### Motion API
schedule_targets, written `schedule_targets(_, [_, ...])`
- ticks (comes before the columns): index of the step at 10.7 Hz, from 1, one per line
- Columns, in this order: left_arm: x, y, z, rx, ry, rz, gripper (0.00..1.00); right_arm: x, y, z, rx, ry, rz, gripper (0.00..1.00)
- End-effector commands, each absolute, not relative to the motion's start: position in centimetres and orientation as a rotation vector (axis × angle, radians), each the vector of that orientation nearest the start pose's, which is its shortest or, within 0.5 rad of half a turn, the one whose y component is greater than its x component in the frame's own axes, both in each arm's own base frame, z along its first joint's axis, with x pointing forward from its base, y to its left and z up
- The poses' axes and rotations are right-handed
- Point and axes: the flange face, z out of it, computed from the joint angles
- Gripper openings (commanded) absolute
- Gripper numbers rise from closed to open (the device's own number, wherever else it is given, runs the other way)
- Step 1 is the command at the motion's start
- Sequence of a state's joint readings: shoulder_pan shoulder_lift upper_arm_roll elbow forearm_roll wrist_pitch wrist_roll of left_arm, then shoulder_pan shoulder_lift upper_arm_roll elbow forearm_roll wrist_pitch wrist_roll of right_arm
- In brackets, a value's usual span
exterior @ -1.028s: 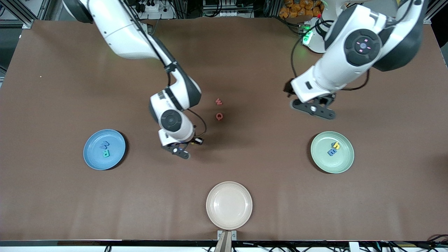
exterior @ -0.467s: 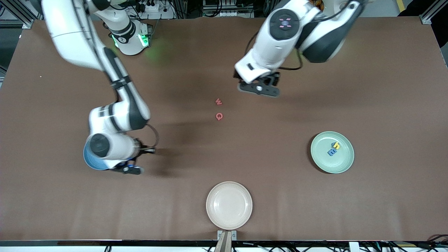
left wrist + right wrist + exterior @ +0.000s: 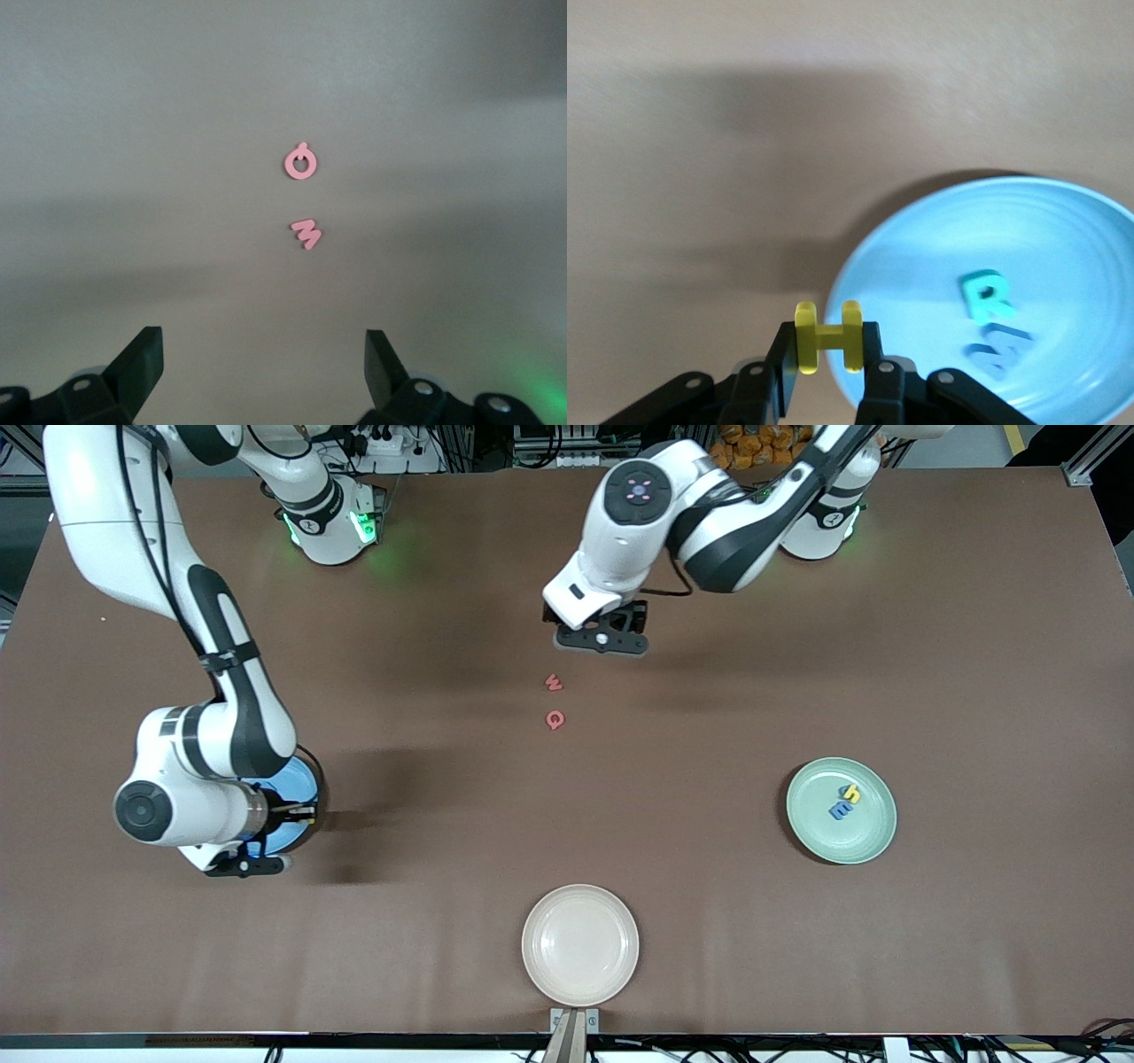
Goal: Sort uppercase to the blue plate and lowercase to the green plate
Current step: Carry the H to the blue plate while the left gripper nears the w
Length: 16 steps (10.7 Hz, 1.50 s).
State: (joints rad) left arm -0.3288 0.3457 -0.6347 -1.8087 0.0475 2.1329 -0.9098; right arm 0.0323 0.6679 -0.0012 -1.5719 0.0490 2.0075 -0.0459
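My right gripper (image 3: 244, 864) is shut on the yellow H (image 3: 827, 335) and holds it over the blue plate's (image 3: 299, 781) edge toward the table's middle. The right wrist view shows the blue plate (image 3: 1081, 239) with the teal R (image 3: 986, 297) and blue M (image 3: 999, 347) on it. My left gripper (image 3: 601, 640) is open and empty over the table, beside the red w (image 3: 554, 683). The red Q (image 3: 555, 720) lies just nearer the camera. Both show in the left wrist view, the Q (image 3: 300, 164) and the w (image 3: 306, 234). The green plate (image 3: 824, 841) holds the yellow h (image 3: 852, 791) and blue m (image 3: 840, 810).
A cream-white plate (image 3: 580, 974) sits near the table's front edge, in the middle. The right arm's forearm covers most of the blue plate in the front view.
My right arm has swung from the table's middle to the blue plate, carrying the yellow H. My left arm has moved from near the green plate toward the red letters.
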Motion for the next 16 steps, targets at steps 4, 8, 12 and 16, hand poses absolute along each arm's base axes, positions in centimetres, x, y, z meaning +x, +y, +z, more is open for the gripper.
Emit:
schedule_targets(4, [36.2, -56.3, 30.1, -3.23, -0.408, 0.2, 1.0, 66.3, -1.2, 22.8, -3.034, -0.205, 0.401, 1.0])
schedule_targets(8, [35.8, -57.3, 25.2, -3.121, -0.65, 0.177, 1.0, 66.8, -0.2, 22.9, -3.04, -0.223, 0.36, 1.0])
schedule_targets(12, [36.4, -58.3, 22.3, -3.031, -0.899, 0.144, 1.0, 66.9, 1.0, 23.2, -3.044, -0.253, 0.346, 1.0])
schedule_targets(16, [36.7, -57.6, 20.1, -2.989, -0.919, 0.045, 1.0, 67.0, 1.1, 23.2, -3.046, -0.255, 0.334, 1.0])
